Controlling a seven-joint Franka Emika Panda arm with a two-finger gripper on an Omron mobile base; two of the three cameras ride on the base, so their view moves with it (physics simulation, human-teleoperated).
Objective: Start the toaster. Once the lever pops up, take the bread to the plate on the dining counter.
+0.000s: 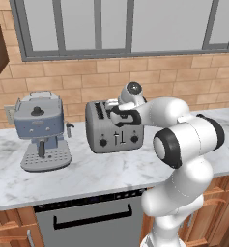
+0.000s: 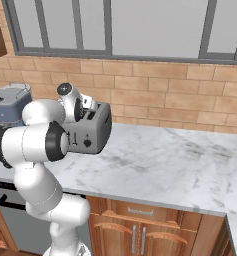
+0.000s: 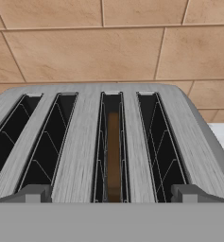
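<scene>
- Two finger tips of the gripper (image 3: 111,194) stand wide apart, nothing between them, poised just above the near top edge of the toaster (image 3: 85,142).
- Hand looks down along the four slots; the bread (image 3: 113,156), a thin brown slice, sits edge-on in the third slot from the left, well down inside.
- From the base views the wrist hangs over the toaster's top, front side; toaster stands on the marble worktop (image 1: 96,173) against the brick wall (image 1: 183,77), right of the espresso machine (image 1: 41,130).
- Both front levers (image 1: 119,137) are visible between the black knobs; whether either is pressed I can't tell at this size.
- Progress guess: early. Bread is loaded, nothing grasped; can't tell whether the toaster has been started or the lever has popped.
- Left to do: pull the slice out and carry it to the plate on the dining counter.
</scene>
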